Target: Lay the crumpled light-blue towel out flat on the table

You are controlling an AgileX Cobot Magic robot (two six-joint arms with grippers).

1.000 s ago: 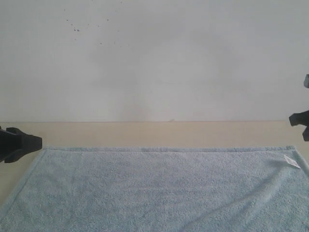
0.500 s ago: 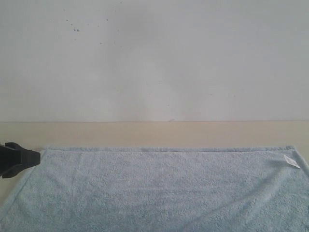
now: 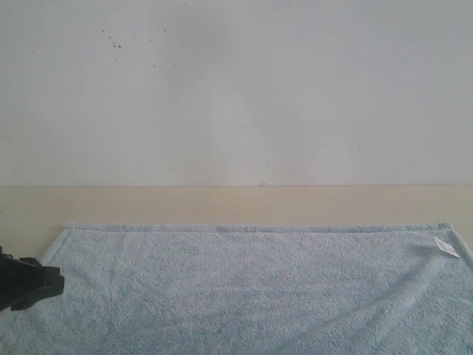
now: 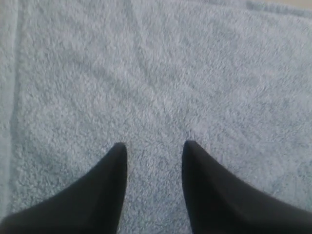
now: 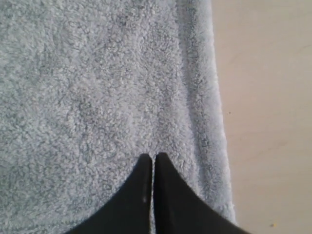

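The light-blue towel (image 3: 251, 288) lies spread out on the beige table (image 3: 236, 203), its far hem straight and a white tag (image 3: 446, 247) near its far right corner. My left gripper (image 3: 46, 281) hovers at the towel's left edge, fingers apart. The left wrist view shows that gripper (image 4: 154, 145) open over the terry (image 4: 161, 83), holding nothing. In the right wrist view my right gripper (image 5: 153, 156) is shut with nothing between its fingers, over the towel (image 5: 97, 97) close to its hem (image 5: 204, 97). The right gripper is outside the exterior view.
A white-grey wall (image 3: 236, 89) with tiny dark specks rises behind the table. A bare strip of table runs between the towel's far hem and the wall. Bare table (image 5: 263, 117) also lies beyond the towel's edge in the right wrist view.
My left gripper has come down over the towel's left edge. The right gripper, at the right border a second ago, has left the exterior view. The towel has not moved.
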